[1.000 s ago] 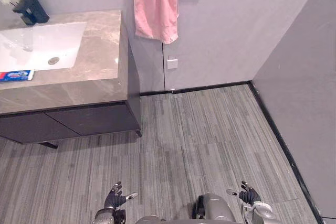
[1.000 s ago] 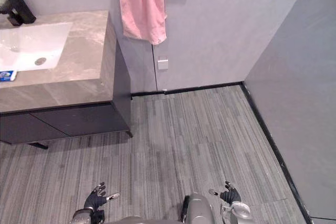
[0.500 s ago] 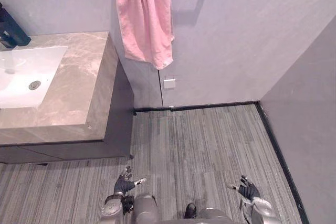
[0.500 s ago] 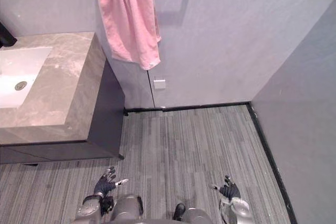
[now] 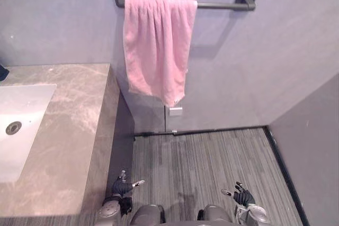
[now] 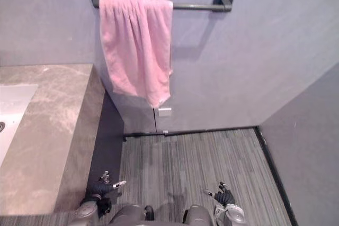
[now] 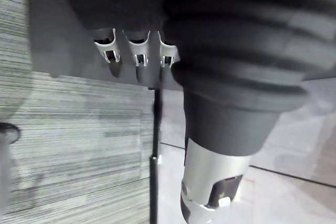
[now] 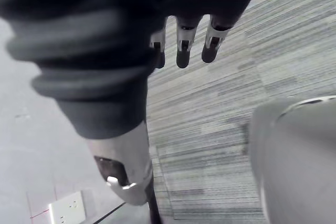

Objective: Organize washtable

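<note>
- Clearly, the marble desk (image 5: pixel 74 130) is seen at the left against the wall, with a white sink (image 5: pixel 32 125) set into its top.
- A pink towel (image 5: pixel 156 46) is draped over a dark rail (image 5: pixel 222 6) on the wall just beside the desk.
- A white socket (image 5: pixel 175 111) is mounted below the towel.
- The left hand (image 5: pixel 123 188) and right hand (image 5: pixel 243 198) are held low over the striped floor (image 5: pixel 212 157), fingers spread and relaxed, nothing gripped.

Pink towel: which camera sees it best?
The left eye view: the pink towel hangs whole from its dark rail, near the middle. The right eye view shows it whole too, but further to one side. The wrist views face the striped floor instead.
</note>
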Motion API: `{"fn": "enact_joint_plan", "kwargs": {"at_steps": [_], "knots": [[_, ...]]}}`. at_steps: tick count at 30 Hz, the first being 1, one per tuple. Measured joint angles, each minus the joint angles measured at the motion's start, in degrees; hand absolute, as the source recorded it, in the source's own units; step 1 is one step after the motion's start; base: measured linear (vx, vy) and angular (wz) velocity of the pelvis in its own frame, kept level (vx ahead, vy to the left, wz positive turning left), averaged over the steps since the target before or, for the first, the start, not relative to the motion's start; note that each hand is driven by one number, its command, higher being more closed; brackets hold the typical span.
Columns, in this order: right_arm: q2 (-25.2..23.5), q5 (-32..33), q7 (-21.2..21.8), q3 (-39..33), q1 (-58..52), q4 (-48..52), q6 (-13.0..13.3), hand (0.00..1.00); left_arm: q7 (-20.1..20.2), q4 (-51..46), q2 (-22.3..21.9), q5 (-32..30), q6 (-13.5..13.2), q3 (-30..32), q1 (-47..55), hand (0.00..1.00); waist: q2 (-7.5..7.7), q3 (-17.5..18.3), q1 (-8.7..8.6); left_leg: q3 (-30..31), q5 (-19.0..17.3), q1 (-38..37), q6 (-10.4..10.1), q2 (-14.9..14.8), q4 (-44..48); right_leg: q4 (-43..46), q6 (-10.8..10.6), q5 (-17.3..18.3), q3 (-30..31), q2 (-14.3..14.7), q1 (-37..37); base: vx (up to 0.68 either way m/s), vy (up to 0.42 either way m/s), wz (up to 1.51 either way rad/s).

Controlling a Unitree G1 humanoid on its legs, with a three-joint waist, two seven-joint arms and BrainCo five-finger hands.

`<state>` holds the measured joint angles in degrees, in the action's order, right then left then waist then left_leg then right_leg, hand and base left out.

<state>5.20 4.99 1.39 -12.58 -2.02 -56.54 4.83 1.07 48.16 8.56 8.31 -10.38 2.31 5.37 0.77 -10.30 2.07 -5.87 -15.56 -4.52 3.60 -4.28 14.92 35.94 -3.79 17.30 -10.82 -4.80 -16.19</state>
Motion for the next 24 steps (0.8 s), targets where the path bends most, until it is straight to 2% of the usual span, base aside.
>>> {"fn": "enact_joint_plan", "kwargs": {"at_steps": [1, 2, 3, 4, 5, 6, 7, 9, 10, 11, 13, 15, 16, 17, 19, 20, 21, 24], "knots": [[0.0, 0.0, 0.0, 0.0, 0.0, -0.1, 0.0, 0.00, 0.0, 0.7, 0.0, 0.0, 0.0, 0.0, -0.2, 0.00, 0.24, 0.2, -0.45, 1.1, -0.1, -0.9, -0.8, -0.5, -0.4, -6.8, 0.6, -2.3, 0.7, 1.1, -0.5, 0.41, -0.160, 0.65], [-0.1, 0.0, 0.0, 0.0, -1.1, -0.3, -0.1, 0.00, 0.0, 1.1, 0.6, 0.0, 0.0, 0.1, 0.0, 0.00, 1.52, 0.9, -1.30, 1.8, -0.6, -2.0, -3.6, -0.2, -0.8, -16.7, 1.3, -10.0, 2.8, 1.6, 0.2, 0.53, -0.218, 0.78], [0.7, 0.0, 0.0, -0.4, -2.2, -1.0, -0.1, 0.00, 0.0, 2.7, -0.4, 0.0, 0.1, 0.1, -0.1, 0.00, 1.37, 1.4, -1.21, 3.6, -2.3, -3.6, -6.2, -1.0, -1.2, -16.5, 3.5, -15.6, 3.0, 2.2, 0.7, 0.52, -0.210, 0.56], [0.8, 0.0, 0.0, -0.8, -2.2, -1.2, -0.3, 0.00, 0.0, 3.1, -1.1, 0.0, 0.1, 0.2, -0.1, 0.00, 0.57, 1.8, -0.95, 4.0, -2.0, -4.0, -6.7, -2.0, -1.3, -15.7, 4.0, -15.1, 2.7, 2.9, 0.9, 0.50, -0.236, 0.38], [0.7, 0.1, -0.1, -1.1, -2.1, -0.7, -0.3, 0.00, 0.0, 3.1, -2.1, 0.0, 0.0, 0.4, 0.1, 0.00, 0.27, 2.1, -1.09, 4.3, -0.8, -3.7, -8.7, -2.8, -0.7, -15.0, 4.3, -12.6, 1.5, 2.8, 1.2, 0.38, -0.197, 0.32], [0.8, 0.1, -0.1, -1.1, -2.1, 0.0, -0.3, 0.00, 0.1, 3.1, -3.1, -0.1, 0.1, 0.4, -0.1, 0.00, -0.48, 1.9, -1.49, 4.6, -0.5, -2.9, -9.3, -3.4, 1.1, -15.1, 4.9, -11.7, 0.1, 2.9, 2.1, 0.36, -0.228, 0.53], [0.8, 0.1, -0.1, -1.2, -2.4, 0.4, -0.3, 0.00, 0.1, 2.9, -4.0, -0.1, 0.1, 0.5, -0.7, 0.00, -1.03, 1.7, -1.45, 4.8, -0.2, -1.2, -9.8, -3.9, 5.6, -15.5, 5.5, -11.1, -1.0, 3.0, 3.0, 0.26, -0.173, 0.59], [0.4, 0.3, -0.1, -0.7, -3.0, 1.5, -0.3, 0.00, 0.1, 2.6, -5.3, 0.0, 0.1, 0.7, -1.5, 0.00, -1.35, 1.3, -1.07, 4.8, 1.9, 6.0, -12.3, -5.9, 20.7, -18.3, 5.9, -10.2, -3.0, 3.3, 7.2, 0.29, -0.162, 0.54], [-0.3, 0.9, -0.2, -0.4, -3.0, 2.3, -0.3, 0.00, 0.1, 1.7, -5.7, 0.0, 0.1, 0.7, -1.0, 0.00, -1.44, 1.2, -0.77, 2.8, 1.6, 9.1, -12.0, -7.8, 28.7, -20.1, 6.3, -9.9, -3.6, 3.8, 10.5, 0.32, -0.115, 0.30], [-0.9, 1.3, -0.2, -0.5, -2.9, 3.3, -0.2, 0.00, 0.1, 1.7, -5.8, 0.0, 0.1, 0.7, -0.6, 0.00, -1.25, 1.1, -0.61, -0.1, 0.8, 10.1, -10.6, -9.1, 30.9, -21.5, 6.3, -9.9, -3.8, 3.9, 13.3, 0.24, -0.064, 0.15], [-1.5, 2.0, -0.2, -0.8, -2.8, 5.0, 0.1, 0.00, 0.1, 0.9, -6.4, 0.0, 0.1, 0.6, -0.4, 0.00, -0.87, 0.9, 0.39, -3.2, -0.5, 12.5, -8.6, -9.8, 28.6, -23.6, 6.3, -9.9, -3.4, 3.7, 15.8, 0.17, -0.005, -0.06], [-1.5, 2.6, -0.3, -0.9, -2.6, 5.9, 0.3, 0.00, 0.1, 0.1, -6.6, 0.0, 0.1, 0.7, -0.4, 0.00, -1.54, 1.2, 0.74, -3.6, -0.1, 14.2, -8.4, -9.5, 20.9, -24.1, 5.7, -9.8, -3.2, 3.6, 15.9, 0.12, 0.087, -0.08], [-1.2, 2.9, -0.3, -1.0, -2.5, 5.8, 0.3, 0.00, 0.1, 0.3, -6.6, 0.0, 0.1, 0.6, -0.4, 0.00, -2.39, 1.6, 0.59, -2.9, 3.5, 14.4, -8.3, -8.8, 10.9, -23.7, 4.3, -9.3, -3.2, 3.8, 15.8, 0.10, 0.157, 0.02], [-1.9, 2.9, -0.4, -1.0, -2.5, 4.9, 0.1, 0.00, 0.0, 1.2, -6.4, 0.0, 0.2, 0.5, -0.3, 0.00, -1.82, 1.9, 0.54, -2.3, 4.3, 13.4, -8.8, -7.5, 8.1, -23.6, 2.9, -8.8, -2.4, 3.4, 15.8, 0.13, 0.153, 0.10], [-2.7, 2.9, -0.2, -1.0, -2.9, 4.2, 0.1, 0.00, 0.0, 1.2, -5.3, 0.0, 0.1, 0.6, -0.2, 0.00, 0.22, 2.4, 0.77, -3.0, 5.2, 11.9, -8.1, -5.5, 4.8, -24.9, 2.1, -9.1, -1.6, 1.8, 15.9, 0.13, 0.108, -0.02], [-2.7, 2.8, -0.3, -1.1, -3.4, 3.7, 0.1, 0.00, 0.0, 1.7, -5.0, 0.0, 0.2, 0.5, 0.2, 0.00, 1.01, 2.8, 1.57, -4.4, 5.3, 11.0, -7.9, -4.6, 4.0, -25.2, 1.7, -9.2, -0.7, 0.9, 16.1, 0.13, 0.112, -0.26], [-2.5, 2.7, -0.3, -1.1, -3.6, 3.7, 0.1, 0.00, 0.0, 2.2, -5.0, 0.0, 0.2, 0.6, 0.3, 0.00, 1.13, 2.8, 1.97, -5.1, 5.3, 10.4, -7.8, -4.2, 3.5, -25.3, 1.5, -9.3, 0.1, 0.6, 16.1, 0.13, 0.134, -0.31], [-2.4, 2.2, -0.3, -1.1, -3.6, 3.2, 0.1, 0.00, 0.0, 3.5, -4.3, 0.0, 0.1, 0.5, 0.3, 0.00, 0.88, 3.2, 1.77, -5.5, 5.9, 7.9, -7.1, -2.1, 0.5, -27.3, 0.6, -9.8, 1.3, -0.3, 17.5, 0.06, 0.073, -0.15]]}}
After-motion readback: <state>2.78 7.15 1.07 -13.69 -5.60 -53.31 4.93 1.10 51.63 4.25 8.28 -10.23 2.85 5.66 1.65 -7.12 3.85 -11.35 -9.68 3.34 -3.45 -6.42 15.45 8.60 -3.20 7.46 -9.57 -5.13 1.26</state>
